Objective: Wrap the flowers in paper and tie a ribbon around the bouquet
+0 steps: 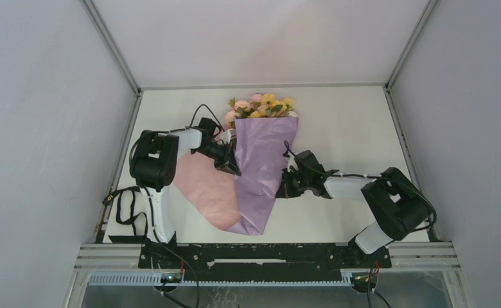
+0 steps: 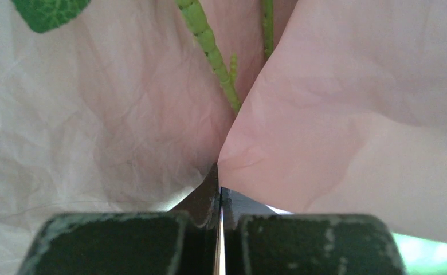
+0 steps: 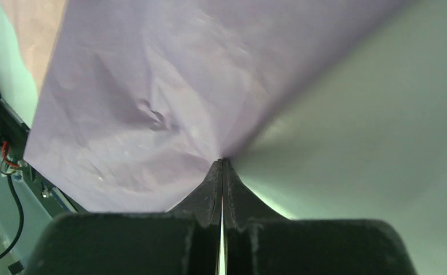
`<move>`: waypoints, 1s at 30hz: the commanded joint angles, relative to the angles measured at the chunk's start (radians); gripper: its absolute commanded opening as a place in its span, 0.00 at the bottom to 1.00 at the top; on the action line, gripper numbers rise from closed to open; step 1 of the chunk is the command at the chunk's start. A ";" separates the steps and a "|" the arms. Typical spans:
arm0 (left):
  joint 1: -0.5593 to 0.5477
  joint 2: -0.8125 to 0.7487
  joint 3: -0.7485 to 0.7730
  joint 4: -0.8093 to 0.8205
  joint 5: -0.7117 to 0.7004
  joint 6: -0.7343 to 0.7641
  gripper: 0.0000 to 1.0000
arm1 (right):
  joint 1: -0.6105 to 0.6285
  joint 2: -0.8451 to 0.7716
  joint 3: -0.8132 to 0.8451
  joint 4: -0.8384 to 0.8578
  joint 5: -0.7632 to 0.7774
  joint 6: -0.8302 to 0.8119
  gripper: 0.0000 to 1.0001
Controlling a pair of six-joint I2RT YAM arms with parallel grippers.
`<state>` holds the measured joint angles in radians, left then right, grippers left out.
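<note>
The flowers [image 1: 261, 106] lie at the back of the table, blooms poking out of the top of the paper [image 1: 261, 160]. The lilac sheet is folded over the stems from the right, and a pinkish flap [image 1: 206, 186] spreads to the left. My left gripper [image 1: 236, 170] is shut at the edge of the folded flap. In the left wrist view its tips [image 2: 219, 172] pinch the paper [image 2: 336, 114] below a green stem [image 2: 210, 46]. My right gripper [image 1: 285, 183] is shut on the paper's right edge, and the paper [image 3: 141, 114] runs into its tips [image 3: 223, 162]. The ribbon is out of view.
Grey walls close in the white table [image 1: 351, 122] on three sides. A black strap [image 1: 126, 212] lies by the left arm's base. The metal rail [image 1: 267, 256] with cables runs along the near edge.
</note>
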<state>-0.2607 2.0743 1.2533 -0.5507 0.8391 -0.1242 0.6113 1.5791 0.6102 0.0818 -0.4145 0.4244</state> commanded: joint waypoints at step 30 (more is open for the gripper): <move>-0.002 -0.043 0.020 -0.006 -0.058 0.041 0.00 | 0.367 -0.097 0.041 -0.153 0.111 0.063 0.00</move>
<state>-0.2607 2.0663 1.2533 -0.5705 0.8219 -0.1207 0.9646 1.5555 0.6113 0.0620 -0.3355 0.5148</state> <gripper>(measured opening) 0.004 0.006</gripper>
